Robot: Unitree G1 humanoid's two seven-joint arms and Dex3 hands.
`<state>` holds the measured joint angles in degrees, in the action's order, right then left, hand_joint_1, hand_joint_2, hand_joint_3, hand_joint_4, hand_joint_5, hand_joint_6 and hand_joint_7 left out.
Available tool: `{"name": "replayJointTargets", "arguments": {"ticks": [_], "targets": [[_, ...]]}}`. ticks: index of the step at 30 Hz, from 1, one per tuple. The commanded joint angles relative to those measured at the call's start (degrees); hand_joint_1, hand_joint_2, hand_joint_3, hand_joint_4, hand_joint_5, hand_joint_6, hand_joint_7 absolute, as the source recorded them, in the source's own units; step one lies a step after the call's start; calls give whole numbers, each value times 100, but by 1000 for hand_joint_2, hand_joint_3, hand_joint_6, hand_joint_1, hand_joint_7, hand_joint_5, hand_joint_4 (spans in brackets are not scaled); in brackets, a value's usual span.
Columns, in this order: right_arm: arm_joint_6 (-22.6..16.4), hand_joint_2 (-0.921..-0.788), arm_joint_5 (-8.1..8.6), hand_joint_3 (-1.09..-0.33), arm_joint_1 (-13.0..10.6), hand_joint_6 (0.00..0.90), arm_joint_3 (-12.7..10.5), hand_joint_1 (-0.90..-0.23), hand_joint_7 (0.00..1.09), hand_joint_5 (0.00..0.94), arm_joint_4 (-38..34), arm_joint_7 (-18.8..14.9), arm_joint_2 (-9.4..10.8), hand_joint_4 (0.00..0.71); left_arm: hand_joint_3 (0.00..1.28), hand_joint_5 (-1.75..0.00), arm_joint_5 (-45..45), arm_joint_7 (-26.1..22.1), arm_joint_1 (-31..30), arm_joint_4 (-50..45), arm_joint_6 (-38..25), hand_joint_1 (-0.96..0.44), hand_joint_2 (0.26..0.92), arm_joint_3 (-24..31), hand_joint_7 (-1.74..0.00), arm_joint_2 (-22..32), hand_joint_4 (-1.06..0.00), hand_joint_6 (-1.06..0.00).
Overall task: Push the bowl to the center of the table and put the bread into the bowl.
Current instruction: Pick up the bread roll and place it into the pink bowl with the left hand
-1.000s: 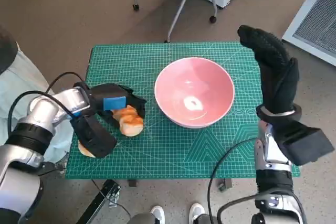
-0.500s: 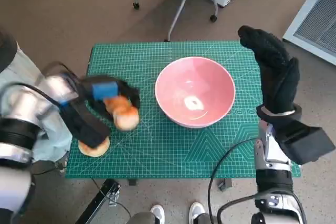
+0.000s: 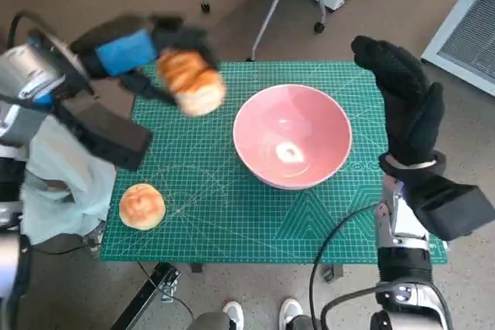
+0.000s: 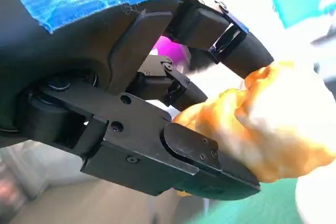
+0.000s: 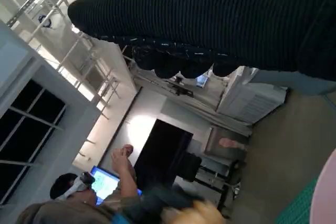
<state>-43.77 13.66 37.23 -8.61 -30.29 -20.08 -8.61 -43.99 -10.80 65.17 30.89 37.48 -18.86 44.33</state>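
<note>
**Bread in the air, bowl waiting**

The left hand (image 3: 147,48) holds a piece of bread (image 3: 191,81) lifted clear of the surface (image 3: 232,222), just to the left of the pink bowl (image 3: 292,135) and a little toward the far edge. In the left wrist view the black fingers (image 4: 210,166) clamp the golden crust (image 4: 273,124) from both sides (a firm pinch, by the look of it, which suits a soft roll that could slip). The height seems chosen to clear the bowl's rim before the bread travels right and is let go.

The bowl sits upright about mid-surface, slightly right of centre, so the push looks done or nearly so. The right hand (image 3: 402,102) stands upright at the bowl's right side, fingers extended and holding nothing; it appears close to the rim, perhaps as a stop against sliding, though contact cannot be told.

A second round bun (image 3: 142,206) lies on the green mat near the near-left corner, well apart from the bowl.
</note>
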Motion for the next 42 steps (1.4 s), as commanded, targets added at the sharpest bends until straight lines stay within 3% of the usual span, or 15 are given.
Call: {"name": "replayJointTargets", "arguments": {"ticks": [1, 12, 19, 26, 31, 33, 34, 37, 40, 42], "targets": [[26, -921, 44, -692, -24, 130, -22, -571, 665, 8, -87, -62, -17, 379, 38, -1078, 52, -88, 212, -161, -156, 1, 920, -106, -1162, -461, -630, -763], [-1, -921, 6, -694, -77, 132, -18, -567, 657, 7, 11, -53, -27, 380, 68, -1163, -216, -214, 801, 852, -89, 1, 920, -710, -1158, -1336, -586, -729], [-11, -921, 5, -694, -152, 134, -17, -565, 652, 7, 126, -56, -51, 381, 120, -1170, -458, 158, 1096, 1873, -101, 1, 921, -1077, -1259, -1842, -529, -680], [-2, -921, 27, -693, -219, 127, -21, -574, 645, 0, 224, -76, -68, 364, 97, -1152, -702, 500, 1323, 2707, -246, 1, 920, -1438, -1232, -2271, -564, -693], [-12, -921, 53, -691, -266, 124, -37, -576, 642, 0, 254, -108, -86, 360, 97, -1173, -688, 320, 1317, 2942, -509, 0, 920, -1556, -1211, -2483, -550, -703], [-10, -921, 71, -690, -279, 123, -46, -573, 641, 0, 271, -123, -93, 360, 165, -1250, -689, 80, 1296, 2975, -746, -1, 921, -1603, -1287, -2567, -465, -637], [-9, -921, 78, -689, -283, 122, -50, -572, 639, 0, 275, -130, -96, 360, 146, -937, -682, -43, 1285, 2979, -860, -27, 905, -1620, -1036, -2601, -394, -524], [-11, -921, 97, -688, -289, 122, -68, -567, 637, 1, 283, -147, -109, 360, 71, -326, -556, -726, 1266, 2896, -1300, -39, 914, -1598, -510, -2707, -321, -398], [-7, -921, 81, -688, -297, 122, -80, -565, 635, 1, 317, -132, -113, 360, 41, -107, -403, -1258, 1266, 2819, -1579, -5, 914, -1527, -278, -2763, -240, -330], [-14, -921, 58, -688, -306, 123, -87, -565, 634, 1, 334, -110, -111, 360, 26, -55, -310, -1460, 1245, 2759, -1670, 9, 907, -1495, -206, -2748, -217, -322]]}}
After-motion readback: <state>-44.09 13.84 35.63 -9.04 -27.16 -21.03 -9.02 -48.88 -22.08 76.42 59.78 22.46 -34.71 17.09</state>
